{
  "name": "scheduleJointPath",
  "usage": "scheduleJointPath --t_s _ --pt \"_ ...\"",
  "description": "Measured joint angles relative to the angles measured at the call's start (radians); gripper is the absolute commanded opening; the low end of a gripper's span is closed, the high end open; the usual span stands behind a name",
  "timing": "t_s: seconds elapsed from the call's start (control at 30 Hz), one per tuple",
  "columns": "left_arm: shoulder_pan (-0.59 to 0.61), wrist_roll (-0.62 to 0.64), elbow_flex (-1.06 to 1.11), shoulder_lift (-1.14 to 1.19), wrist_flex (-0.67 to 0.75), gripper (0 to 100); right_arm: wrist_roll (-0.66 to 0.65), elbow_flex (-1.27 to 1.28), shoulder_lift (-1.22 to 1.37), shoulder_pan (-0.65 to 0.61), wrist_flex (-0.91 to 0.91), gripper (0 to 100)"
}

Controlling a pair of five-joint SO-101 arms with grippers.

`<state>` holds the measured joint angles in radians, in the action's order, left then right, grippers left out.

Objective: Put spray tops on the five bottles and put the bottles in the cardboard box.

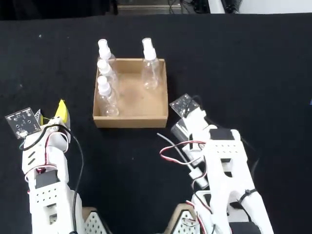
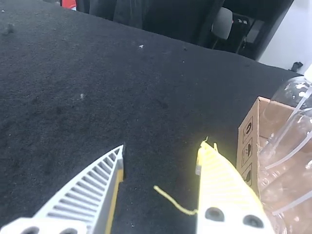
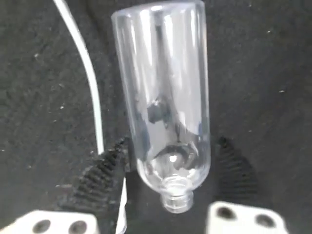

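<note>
Uncapped bottle (image 1: 178, 130): center of the high view, mostly hidden under the right arm (image 1: 222, 161).
Boxed bottles (image 2: 292, 122): cut off at the left wrist view's edge.

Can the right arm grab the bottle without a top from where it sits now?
Probably yes. The right gripper is open, with a finger on each side of the lying bottle. Only a spray top's thin white tube lies close to one finger.

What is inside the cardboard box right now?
Four capped spray bottles stand inside the cardboard box, three along one wall, one opposite. Their bases hide the floor beneath.
</note>
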<state>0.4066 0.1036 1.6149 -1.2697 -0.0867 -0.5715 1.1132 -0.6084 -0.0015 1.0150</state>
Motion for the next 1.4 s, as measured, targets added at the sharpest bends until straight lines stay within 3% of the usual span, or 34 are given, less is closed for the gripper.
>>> scheduleJointPath --t_s 0.17,0.43,0.57,0.67,0.77,0.93,1.03,1.1,1.2,1.4 --pt "0.000 0.000 0.000 0.000 0.000 22 0.003 -0.005 0.000 0.120 -0.035 12.0" --pt "0.000 0.000 0.000 0.000 0.000 22 0.203 -0.160 0.003 0.423 -0.035 12.0" --pt "0.000 0.000 0.000 0.000 0.000 22 0.322 -0.252 0.115 0.468 -0.029 13.6" --pt "0.002 0.000 0.000 0.000 0.000 22 0.371 -0.354 0.265 0.473 0.026 25.8" --pt "0.002 0.000 0.000 0.000 0.000 22 0.379 -0.457 0.399 0.473 0.129 35.8" --pt "0.002 0.000 0.000 0.000 0.000 22 0.321 -0.612 0.442 0.474 0.298 36.7" --pt "0.002 0.000 0.000 0.000 0.000 22 0.201 -0.717 0.442 0.474 0.379 36.7" --pt "0.002 0.000 0.000 0.000 0.000 22 0.049 -0.770 0.442 0.474 0.428 35.8" --pt "0.002 0.000 0.000 0.000 0.000 22 -0.292 -0.793 0.442 0.497 0.468 32.8" --pt "0.002 0.000 0.000 0.000 0.000 22 -1.045 -0.769 0.442 0.674 0.402 32.2"
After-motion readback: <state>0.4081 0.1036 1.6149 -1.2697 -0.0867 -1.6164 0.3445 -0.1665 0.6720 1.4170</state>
